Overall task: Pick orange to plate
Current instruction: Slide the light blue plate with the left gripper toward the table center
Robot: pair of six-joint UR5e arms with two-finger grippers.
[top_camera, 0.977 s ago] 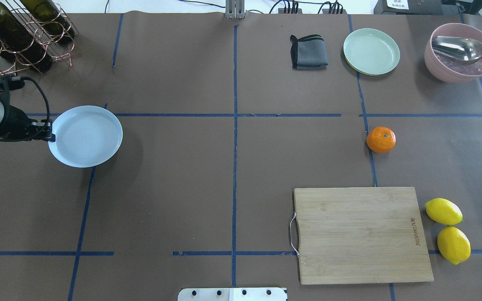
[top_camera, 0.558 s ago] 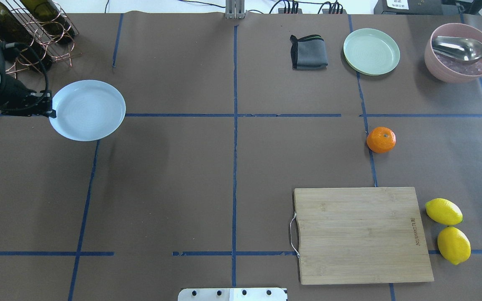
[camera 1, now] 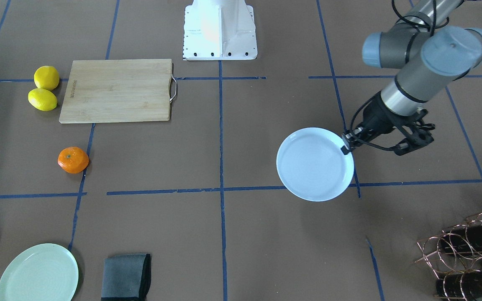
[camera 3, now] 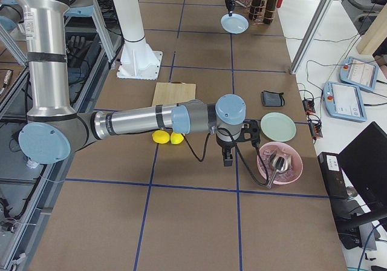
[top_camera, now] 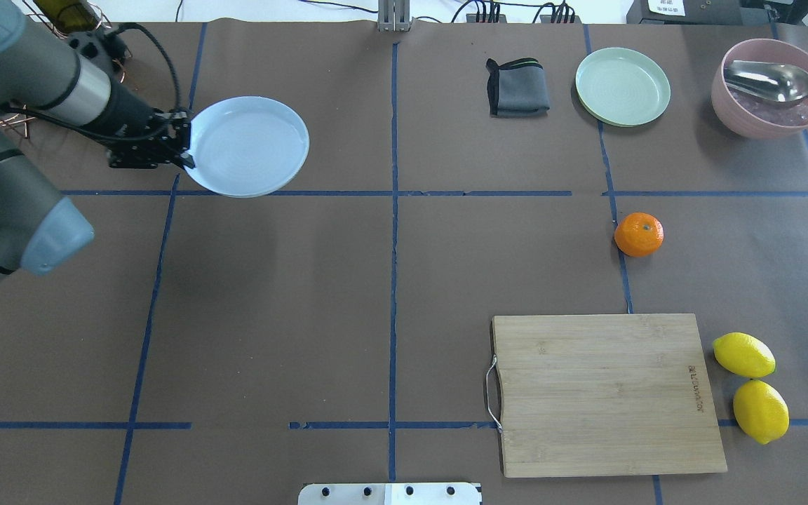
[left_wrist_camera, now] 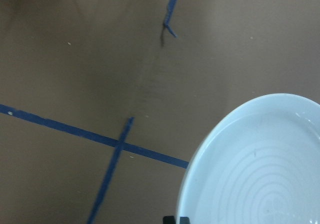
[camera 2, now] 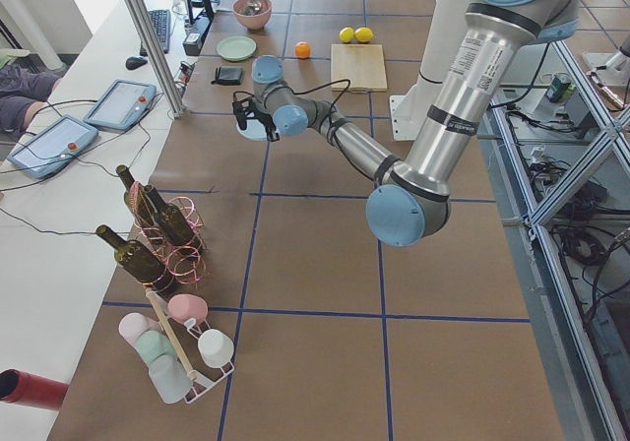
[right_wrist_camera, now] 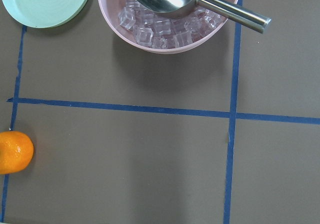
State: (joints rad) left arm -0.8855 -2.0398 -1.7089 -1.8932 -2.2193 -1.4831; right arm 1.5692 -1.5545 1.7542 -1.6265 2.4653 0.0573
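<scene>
**Overhead exterior: plate swings in from the left edge, orange untouched**

Take the table's middle as your dial, with 12 o'clock pointing away from the robot. Nearest the base, the cutting board [top_camera: 611, 393] at 5 o'clock and the two lemons [top_camera: 751, 386] beside it at 4 o'clock lie exactly as they did a second ago.

Further out, the orange [top_camera: 639, 234] sits on the table at 3 o'clock on a blue tape line. It has not shifted, and nothing touches it.

The change is farther still, at about 10 o'clock. The plate [top_camera: 250, 147] was at the left edge a second ago, and it has since travelled away from the robot and in toward the centre line. In the left wrist view it appears to hang above the paper, not resting on it.

You can read this as the plate being carried toward the fruit's half of the table. The pick itself is already done.

The left gripper [top_camera: 183, 144] has its jaws nearly together, pinched on the plate's left rim with only the rim's thickness between them.

You see the right gripper [camera 3: 227, 159] only from the side, hanging near the pink bowl [top_camera: 769, 88] at 2 o'clock. It holds nothing you can see, and you cannot tell how far apart its jaws are.
</scene>
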